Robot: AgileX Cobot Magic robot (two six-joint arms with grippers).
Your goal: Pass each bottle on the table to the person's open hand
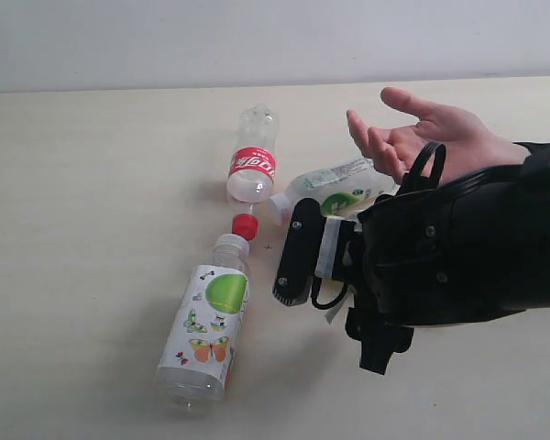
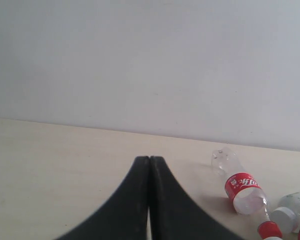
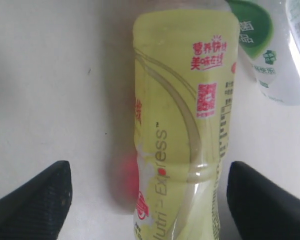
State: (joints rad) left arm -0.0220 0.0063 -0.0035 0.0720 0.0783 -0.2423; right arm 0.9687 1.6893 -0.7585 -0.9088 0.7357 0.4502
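My right gripper (image 3: 150,200) is open and straddles the yellow-green bottle (image 3: 185,125), which lies on the table (image 1: 92,183). Its fingers (image 3: 35,200) stand clear of the bottle on both sides. In the exterior view the right gripper (image 1: 295,257) hides that bottle. The clear red-label bottle (image 1: 253,156) and the green-white label bottle (image 1: 335,188) lie behind it. The large butterfly-label bottle (image 1: 206,316) lies at the front with a whitish cap (image 1: 245,225) at its neck. The person's open hand (image 1: 412,133) waits palm up at the back right. My left gripper (image 2: 149,160) is shut and empty.
A pale wall (image 1: 257,37) rises behind the table's far edge. The left wrist view also catches the red-label bottle (image 2: 242,187) and a white bottle cap (image 2: 285,217) off to one side of the left gripper.
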